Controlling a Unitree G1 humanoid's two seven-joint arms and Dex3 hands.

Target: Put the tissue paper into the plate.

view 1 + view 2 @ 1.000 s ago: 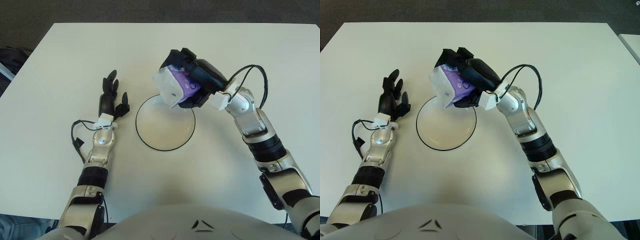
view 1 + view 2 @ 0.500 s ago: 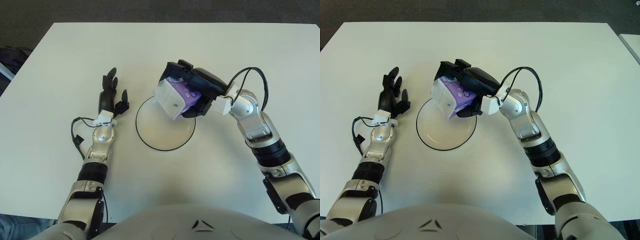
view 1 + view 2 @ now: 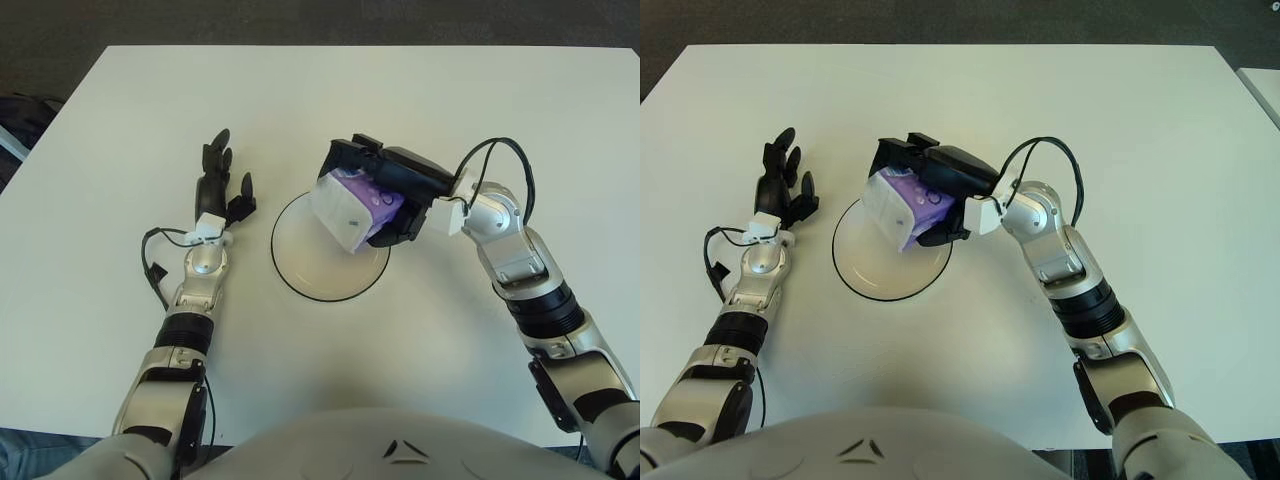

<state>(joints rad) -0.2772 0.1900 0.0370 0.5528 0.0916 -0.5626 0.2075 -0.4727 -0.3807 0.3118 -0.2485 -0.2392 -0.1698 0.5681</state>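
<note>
Holding the soft purple-and-white plastic-wrapped tissue paper pack [image 3: 352, 205], the right hand [image 3: 385, 190] has its black fingers curled over the pack's top and far side, with the pack's pale end face turned toward the robot. The pack sits in the hand's grip above the far-right part of the round white plate with a thin dark rim [image 3: 305, 288], which lies just below and toward the robot from the hand; whether the pack's lower corner already touches the plate cannot be determined. Judged from its crumpled film wrap, the pack is light, compressible and somewhat slick, so a firm wrap across its broad faces, as now applied, suits it better than a pinch at a corner, which would likely let the film slide or the pack fold. It is not fragile, so release from a low height should be tolerable. The left hand [image 3: 218, 185] shows on the white surface [image 3: 500, 100] well to the left of the plate, fingers extended and holding nothing.
</note>
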